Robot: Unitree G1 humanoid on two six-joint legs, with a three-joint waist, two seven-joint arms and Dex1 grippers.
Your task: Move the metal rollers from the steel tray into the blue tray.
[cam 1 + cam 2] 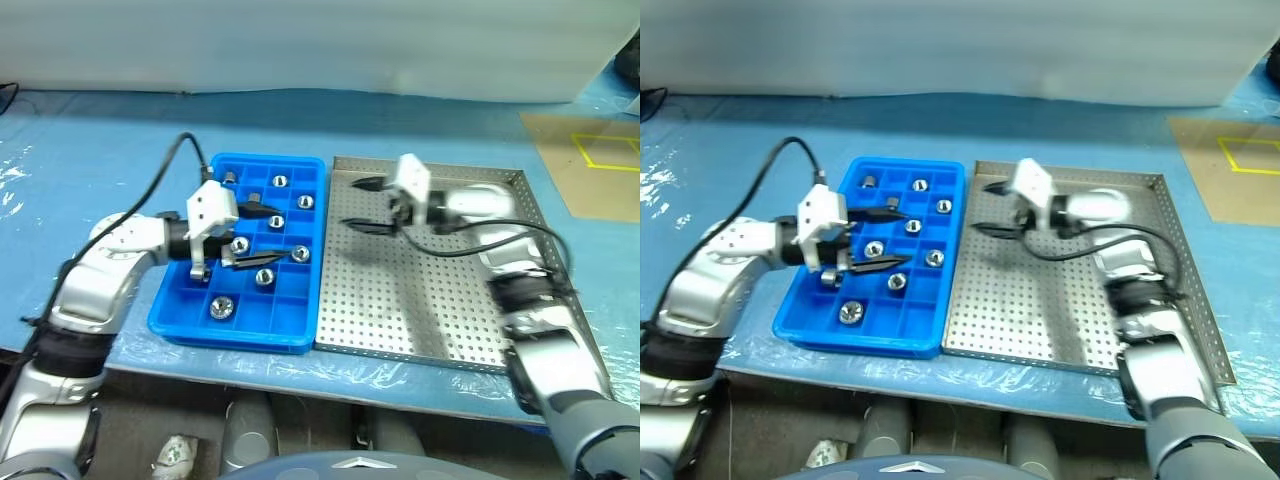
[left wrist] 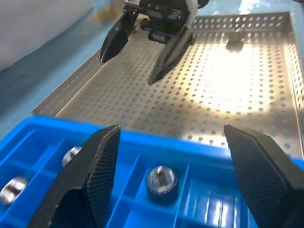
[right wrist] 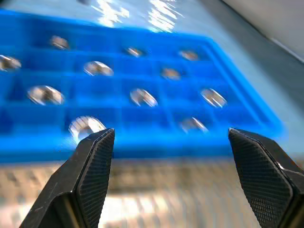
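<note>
We see the right gripper point(image 1: 372, 205) wide and empty over the steel tray point(image 1: 430, 310); the left gripper point(image 1: 270, 235), also wide, hovers above the blue tray point(image 1: 180, 320). Our left wrist view reveals 3 rollers point(image 2: 161, 179) close.

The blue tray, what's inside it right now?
The blue tray holds metal rollers, one per compartment, with other compartments empty. The open left gripper hovers over its middle, hiding some compartments, so no exact count.
</note>
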